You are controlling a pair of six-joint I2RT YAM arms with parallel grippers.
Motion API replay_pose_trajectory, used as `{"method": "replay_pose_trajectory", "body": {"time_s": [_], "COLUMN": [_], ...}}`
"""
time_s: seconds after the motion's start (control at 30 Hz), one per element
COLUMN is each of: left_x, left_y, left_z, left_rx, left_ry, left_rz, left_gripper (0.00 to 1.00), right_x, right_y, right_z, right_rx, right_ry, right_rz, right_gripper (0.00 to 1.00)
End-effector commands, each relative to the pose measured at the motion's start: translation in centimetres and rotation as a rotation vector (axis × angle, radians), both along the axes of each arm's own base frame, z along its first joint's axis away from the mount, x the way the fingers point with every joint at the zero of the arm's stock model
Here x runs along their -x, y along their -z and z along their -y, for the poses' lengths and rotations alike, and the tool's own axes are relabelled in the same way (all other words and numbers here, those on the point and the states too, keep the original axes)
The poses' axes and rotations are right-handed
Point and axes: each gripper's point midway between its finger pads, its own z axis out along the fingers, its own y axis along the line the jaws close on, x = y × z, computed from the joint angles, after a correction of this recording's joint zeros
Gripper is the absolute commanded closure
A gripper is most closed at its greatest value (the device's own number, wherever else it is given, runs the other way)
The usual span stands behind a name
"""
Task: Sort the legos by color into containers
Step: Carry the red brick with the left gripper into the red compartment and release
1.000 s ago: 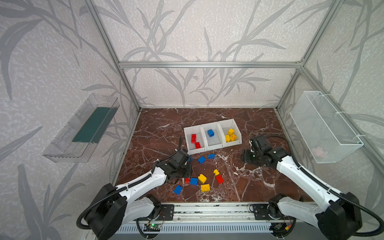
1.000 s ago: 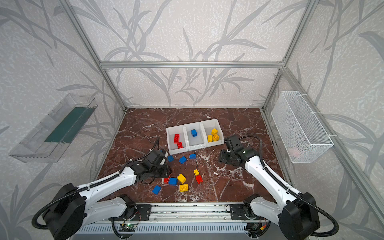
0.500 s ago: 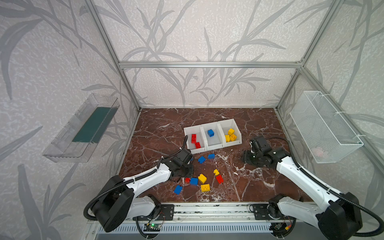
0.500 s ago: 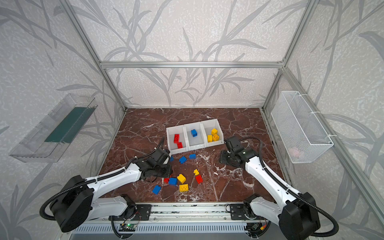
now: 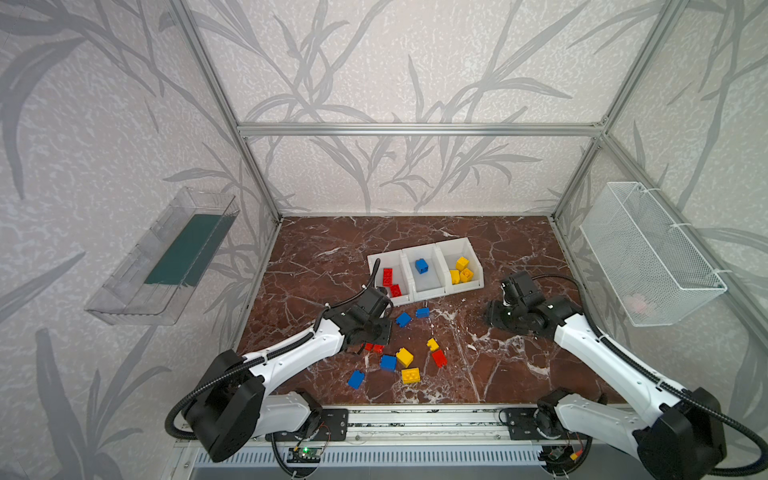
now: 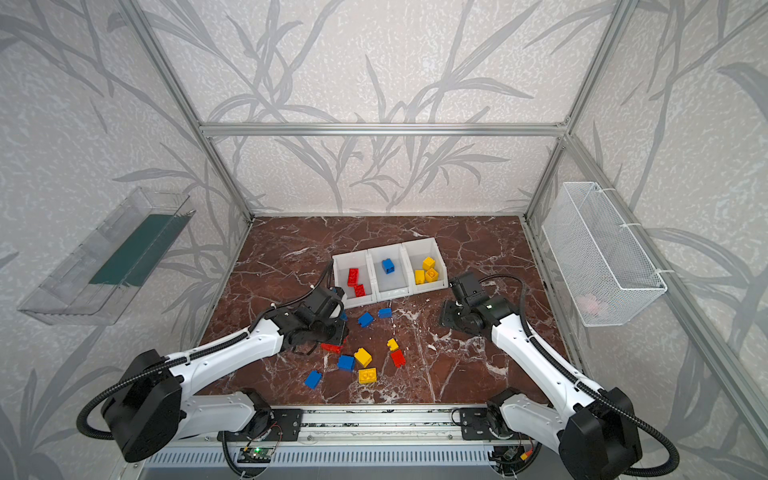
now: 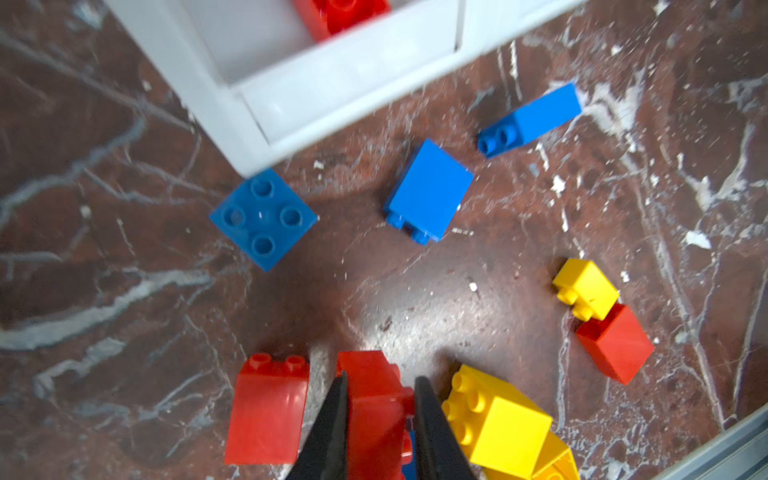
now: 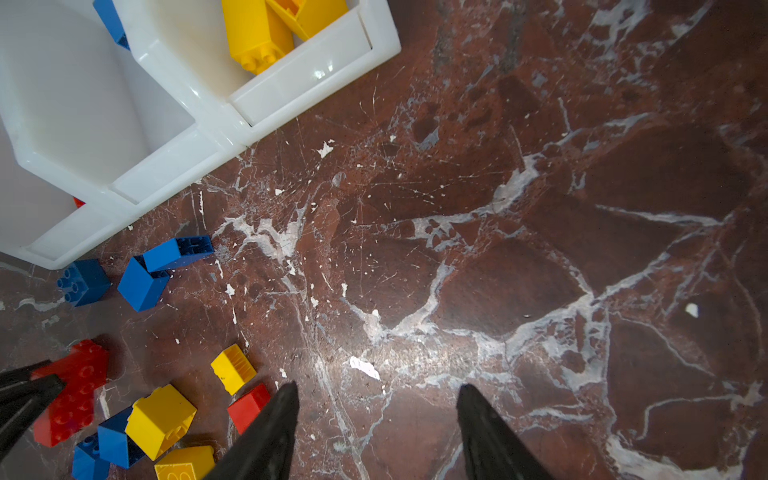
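Only the two dark fingers (image 7: 332,428) of the left gripper (image 7: 381,378) show in its wrist view, cut off at the frame edge. They are clamped tight on a red brick (image 7: 374,409), just nearer the robot than the bin row (image 5: 467,288). Both top views hide that grip under the wrist, and whether the brick is off the marble floor (image 5: 511,365) cannot be told. A second red brick (image 7: 268,415) and a yellow brick (image 7: 498,428) lie just beside the fingers. The right gripper (image 8: 378,386) stands open and holds nothing, over bare marble off the row's yellow end, with open floor on its side away from the row. Other loose bricks (image 5: 404,356) are scattered before the row, and a studs-up blue brick (image 7: 264,218) sits at its corner. In the row, one end bin holds two red pieces (image 5: 387,276), the middle a lone blue piece (image 5: 421,266), the other end three yellow pieces (image 5: 460,271)
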Motion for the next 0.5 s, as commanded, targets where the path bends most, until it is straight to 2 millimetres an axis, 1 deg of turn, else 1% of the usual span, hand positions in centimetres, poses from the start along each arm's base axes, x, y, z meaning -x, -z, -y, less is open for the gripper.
{"method": "replay_pose_trajectory", "body": {"time_s": [0.0,0.1,0.17,0.23,0.3,0.33,0.4,0.47], "left_x": [-3.7,-7.3,-9.8,-12.7,-14.9,-15.7,-16.7,-17.4], "left_y": [-3.5,-5.6,-6.2,-6.0,-5.3,-5.0,-4.4,-3.7], "left_z": [-0.1,0.3,0.6,0.3,0.1,0.2,0.7,0.7], "left_rx": [-0.056,-0.023,0.006,0.028,0.045,0.054,0.072,0.063], "left_ry": [-0.015,-0.039,-0.054,-0.085,-0.113,-0.109,-0.081,-0.087], "left_rz": [0.134,0.19,0.215,0.228,0.204,0.184,0.137,0.113], "left_gripper": [0.83,0.83,0.82,0.81,0.82,0.82,0.81,0.82], "right_x": [-0.6,-1.2,-1.2,-1.0,-0.7,-0.6,-0.4,-0.2], "right_y": [-1.2,-1.6,-1.5,-1.3,-1.2,-1.2,-1.4,-1.4], "right_z": [0.3,-0.1,-0.4,-0.5,-0.5,-0.3,-0.1,0.0], "right_rx": [0.015,0.01,0.004,0.001,-0.001,0.001,0.006,0.003], "right_ry": [0.011,-0.001,-0.014,-0.019,-0.019,-0.018,-0.014,-0.008], "right_rz": [0.038,0.048,0.036,0.019,0.013,0.012,0.017,0.024], "right_gripper": [0.38,0.38,0.38,0.38,0.39,0.39,0.39,0.39]}}
